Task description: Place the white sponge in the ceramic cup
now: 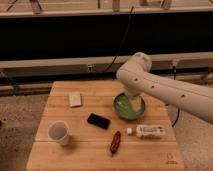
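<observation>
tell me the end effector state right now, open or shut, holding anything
End effector: open, holding nothing, hanging over the green bowl; the white sponge lies apart from it on the table.

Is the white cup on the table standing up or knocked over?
Upright: the plain white round ceramic cup rests on its base, mouth up. The gripper hangs over the green bowl.

no readable text, only an illegible mark (171, 161) on the table (85, 152)

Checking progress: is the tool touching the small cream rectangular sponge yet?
Apart. The camera view shows the tool over the round green bowl, with bare wooden table between it and the sponge.
</observation>
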{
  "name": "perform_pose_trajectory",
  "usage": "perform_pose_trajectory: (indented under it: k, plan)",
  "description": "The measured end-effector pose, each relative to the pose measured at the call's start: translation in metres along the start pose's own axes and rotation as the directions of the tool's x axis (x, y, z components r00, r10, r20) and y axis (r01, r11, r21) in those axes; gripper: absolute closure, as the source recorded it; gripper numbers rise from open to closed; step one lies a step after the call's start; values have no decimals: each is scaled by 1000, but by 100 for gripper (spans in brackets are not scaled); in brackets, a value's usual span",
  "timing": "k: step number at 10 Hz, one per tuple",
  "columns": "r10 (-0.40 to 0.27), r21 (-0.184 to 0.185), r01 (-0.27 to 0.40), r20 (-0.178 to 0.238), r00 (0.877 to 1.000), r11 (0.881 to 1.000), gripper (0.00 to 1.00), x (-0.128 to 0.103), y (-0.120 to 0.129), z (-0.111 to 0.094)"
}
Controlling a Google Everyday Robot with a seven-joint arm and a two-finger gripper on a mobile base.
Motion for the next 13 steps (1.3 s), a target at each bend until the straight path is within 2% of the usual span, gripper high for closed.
perform_pose_trajectory:
  k: [2,4,6,9,11,13]
  plan:
    - [-45,21,45,-4,999,999,20,-13,-16,1]
    - [-68,26,68,-2,998,997,20,-16,-19,2]
    - [-109,36,108,10,994,993,20,-39,-30,2]
    - [-151,47,151,2,989,987,20,-48,-39,5]
    - [-167,51,166,15,986,985,20,-55,-44,8]
    - [-198,61,196,32,980,979,20,-75,-58,10]
